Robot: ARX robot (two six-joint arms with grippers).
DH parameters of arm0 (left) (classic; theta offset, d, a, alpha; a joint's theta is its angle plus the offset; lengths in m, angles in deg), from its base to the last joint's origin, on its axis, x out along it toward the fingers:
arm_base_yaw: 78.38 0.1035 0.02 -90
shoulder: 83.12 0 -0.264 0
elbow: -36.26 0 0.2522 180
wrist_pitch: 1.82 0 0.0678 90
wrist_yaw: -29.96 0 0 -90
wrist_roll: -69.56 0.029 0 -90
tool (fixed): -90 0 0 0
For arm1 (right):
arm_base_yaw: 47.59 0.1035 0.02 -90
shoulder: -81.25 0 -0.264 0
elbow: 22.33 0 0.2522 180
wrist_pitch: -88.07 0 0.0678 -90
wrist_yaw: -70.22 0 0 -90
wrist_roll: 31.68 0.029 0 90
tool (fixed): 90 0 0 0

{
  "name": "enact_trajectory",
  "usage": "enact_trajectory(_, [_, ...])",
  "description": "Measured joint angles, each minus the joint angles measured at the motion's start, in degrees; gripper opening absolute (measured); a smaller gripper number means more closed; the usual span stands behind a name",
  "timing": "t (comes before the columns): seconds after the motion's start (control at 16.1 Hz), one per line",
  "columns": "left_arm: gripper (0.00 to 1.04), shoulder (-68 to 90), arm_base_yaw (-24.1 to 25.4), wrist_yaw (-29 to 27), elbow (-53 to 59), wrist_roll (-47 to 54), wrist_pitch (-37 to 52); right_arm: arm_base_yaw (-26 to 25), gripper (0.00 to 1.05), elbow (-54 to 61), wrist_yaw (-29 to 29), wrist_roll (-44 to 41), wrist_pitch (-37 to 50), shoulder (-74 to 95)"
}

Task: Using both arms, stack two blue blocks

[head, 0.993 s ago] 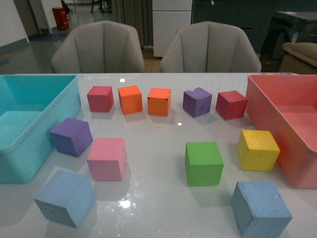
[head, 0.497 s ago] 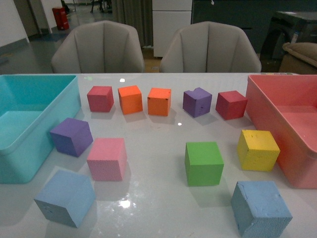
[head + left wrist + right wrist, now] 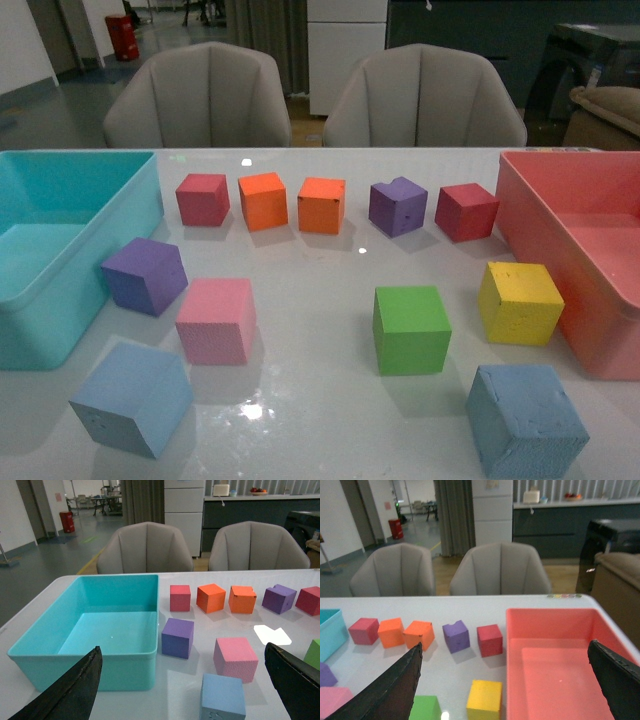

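The left blue block [image 3: 132, 398] and right blue block [image 3: 527, 420] sit edge-forward (well apart).

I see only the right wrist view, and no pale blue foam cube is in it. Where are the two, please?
Observer: In the front view, one pale grey-blue foam cube lies near-left, closer to the robot than the pink foam cube.
Operator: And the other?
Observer: The second grey-blue foam cube lies near-right, just in front of the yellow foam cube.
Operator: Is the left pincer ready?
Observer: The left pincer is open, holding nothing.
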Motion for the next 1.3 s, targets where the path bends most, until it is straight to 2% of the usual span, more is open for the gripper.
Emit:
enact_trajectory(0.06, [0.98,0.0,0.0,0.0,0.0,0.0,0.0,1.4,0.98,-4.2,-0.2,1.3,1.7,10.2])
enact_trajectory(0.19, [0.98,0.0,0.0,0.0,0.0,0.0,0.0,3.3,0.98,-9.8,-0.3,5.5,-0.4,29.0])
enact_trajectory(0.68, [0.98,0.0,0.0,0.0,0.0,0.0,0.0,5.9,0.98,-12.0,-0.4,10.2,-2.3,45.3])
enact_trajectory(0.99, [0.98,0.0,0.0,0.0,0.0,0.0,0.0,10.8,0.98,-13.1,-0.4,16.4,-2.4,53.5])
enact_trajectory(1.3, [0.98,0.0,0.0,0.0,0.0,0.0,0.0,11.5,0.98,-14.8,-1.1,17.1,-0.8,59.2])
